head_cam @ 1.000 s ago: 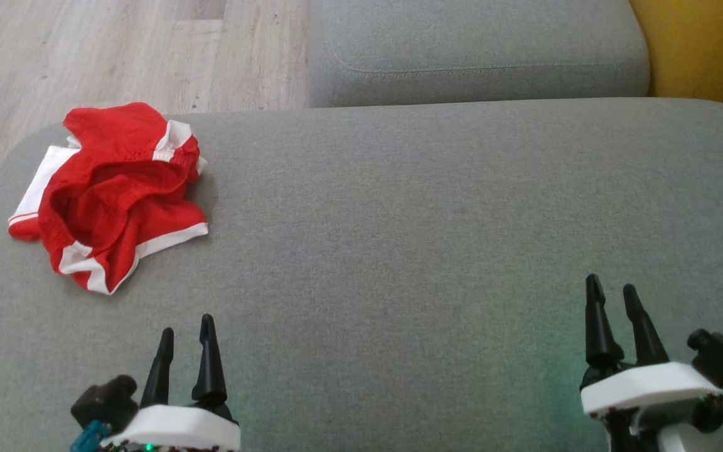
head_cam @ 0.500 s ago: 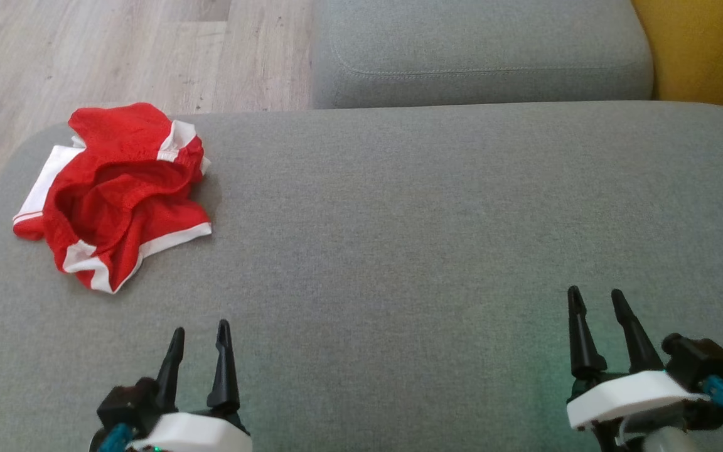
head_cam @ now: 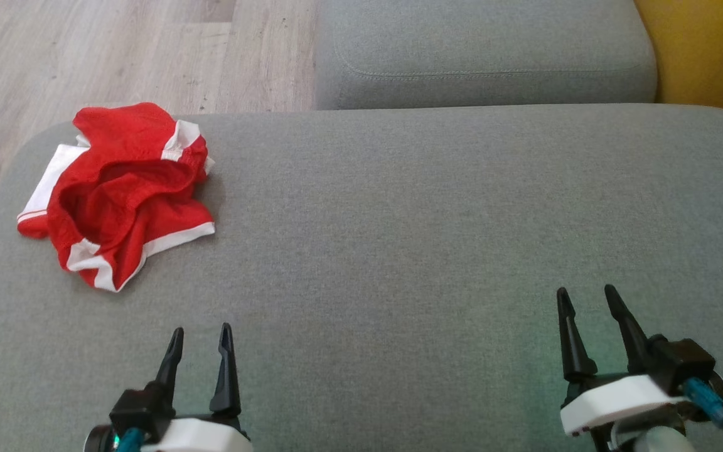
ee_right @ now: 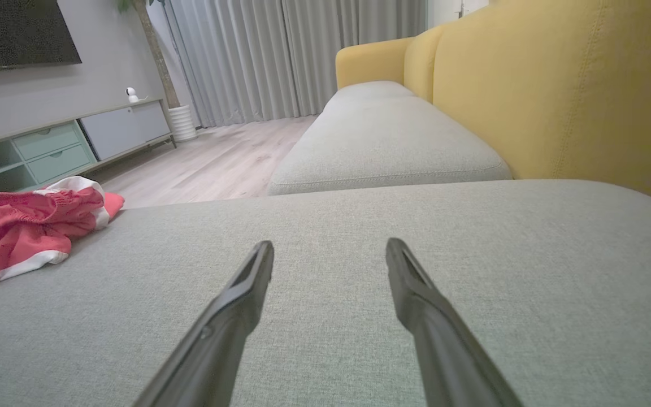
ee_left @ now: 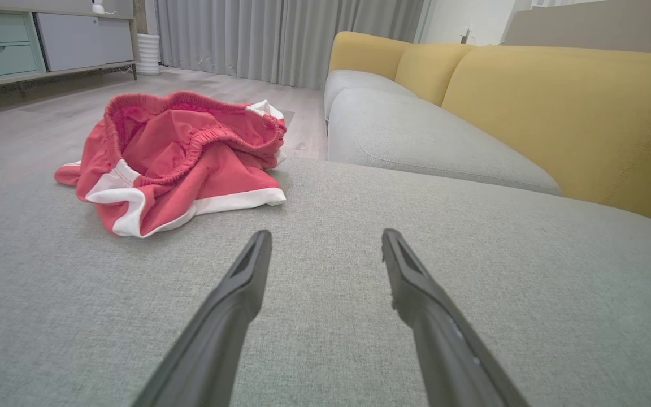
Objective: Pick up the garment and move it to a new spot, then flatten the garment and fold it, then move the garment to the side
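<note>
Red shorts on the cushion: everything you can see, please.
Red shorts with white hem and side trim, mesh-like cloth, gathered elastic waistband. Crumpled in a heap, waistband gaping upward, at the far left corner of the grey cushion. Only the cushion touches them; the open left pincer sits apart.

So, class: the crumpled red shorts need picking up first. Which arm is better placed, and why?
Left. The left gripper, open, sits nearest the red shorts at the left end of the grey cushion. The right gripper, also open, is far off to the right.
</note>
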Robot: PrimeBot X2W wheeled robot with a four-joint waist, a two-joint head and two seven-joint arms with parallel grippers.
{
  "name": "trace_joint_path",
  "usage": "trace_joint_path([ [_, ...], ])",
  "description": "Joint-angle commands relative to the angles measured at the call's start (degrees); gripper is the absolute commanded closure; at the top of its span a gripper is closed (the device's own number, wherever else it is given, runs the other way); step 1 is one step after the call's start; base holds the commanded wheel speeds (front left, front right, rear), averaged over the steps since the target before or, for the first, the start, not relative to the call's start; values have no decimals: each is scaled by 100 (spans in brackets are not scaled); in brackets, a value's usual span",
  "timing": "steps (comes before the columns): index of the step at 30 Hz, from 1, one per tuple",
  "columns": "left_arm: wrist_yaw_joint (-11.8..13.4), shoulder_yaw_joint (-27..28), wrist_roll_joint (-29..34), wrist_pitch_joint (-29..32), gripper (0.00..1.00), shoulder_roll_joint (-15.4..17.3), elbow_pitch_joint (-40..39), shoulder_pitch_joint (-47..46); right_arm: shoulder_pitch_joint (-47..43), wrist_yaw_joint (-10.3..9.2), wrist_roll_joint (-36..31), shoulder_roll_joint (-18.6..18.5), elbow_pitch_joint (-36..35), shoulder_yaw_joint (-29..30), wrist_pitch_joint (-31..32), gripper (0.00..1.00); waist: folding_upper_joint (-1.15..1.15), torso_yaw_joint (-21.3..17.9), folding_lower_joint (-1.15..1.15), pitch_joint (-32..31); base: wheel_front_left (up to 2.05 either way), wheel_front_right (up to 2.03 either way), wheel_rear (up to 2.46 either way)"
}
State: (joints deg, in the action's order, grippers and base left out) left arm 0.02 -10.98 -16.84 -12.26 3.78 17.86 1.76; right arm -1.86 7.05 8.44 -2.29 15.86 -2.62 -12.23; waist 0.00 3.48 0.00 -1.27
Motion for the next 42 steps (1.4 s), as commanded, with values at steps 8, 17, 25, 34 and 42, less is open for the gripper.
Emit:
trace_joint_path([
  [8,83,132,457,-165,0,79,-152,-116,237,43,-578,-58,-157,-111,-242,0,0,15,0,-4,0,0,0],
  [17,125,138,486,-175,0,102,-100,-127,261,44,-680,-59,-120,-90,-277,0,0,13,0,8,0,0,0],
  [25,158,132,419,-154,0,115,-66,-138,273,44,-657,-59,-98,-65,-277,0,0,13,0,28,0,0,0],
  [34,165,64,394,-127,0,133,-48,-223,237,44,-640,-59,-118,71,-277,0,0,229,0,42,0,0,0],
  [42,221,31,388,-123,0,166,-130,-344,269,44,-573,-59,-209,99,-277,0,0,1495,0,70,0,0,0],
])
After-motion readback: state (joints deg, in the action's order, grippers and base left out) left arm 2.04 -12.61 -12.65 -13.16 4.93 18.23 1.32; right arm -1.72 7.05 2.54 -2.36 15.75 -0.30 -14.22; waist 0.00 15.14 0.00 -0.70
